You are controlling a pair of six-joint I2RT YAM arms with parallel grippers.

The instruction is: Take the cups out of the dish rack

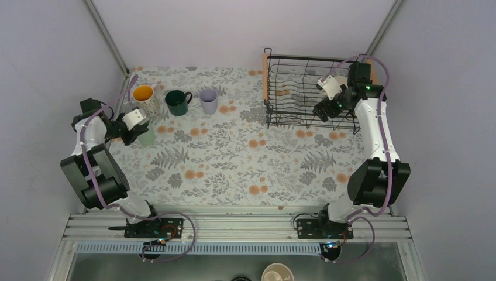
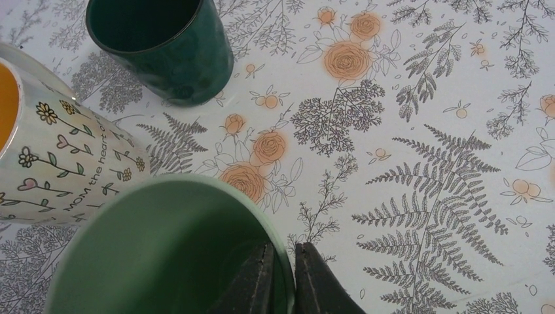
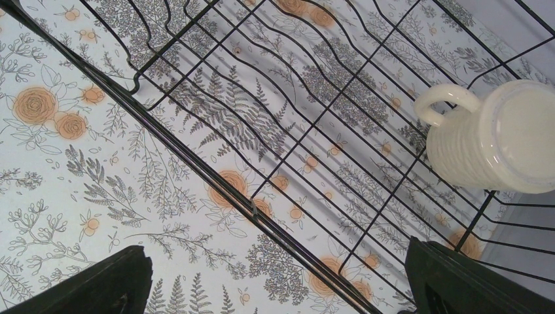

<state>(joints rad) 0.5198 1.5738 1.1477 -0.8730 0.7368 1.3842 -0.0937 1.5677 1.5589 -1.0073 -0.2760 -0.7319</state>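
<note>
While cream mug [image 3: 487, 147] racked, mint green cup [image 2: 150, 255] pinched (rim).

A mug [image 3: 497, 140] sits in the dish rack [image 1: 295, 88], right of the tumbler [image 1: 208, 100].

The cup [image 2: 157, 261] is mint green, the mug [image 3: 497, 140] cream, the rack [image 1: 304, 58] black

The only readable writing is on the floral mug [image 2: 59, 157], just beyond the left gripper [image 2: 283, 252]. Dark letters along its side read "MOM the heart of"; the rest is hidden.
</note>
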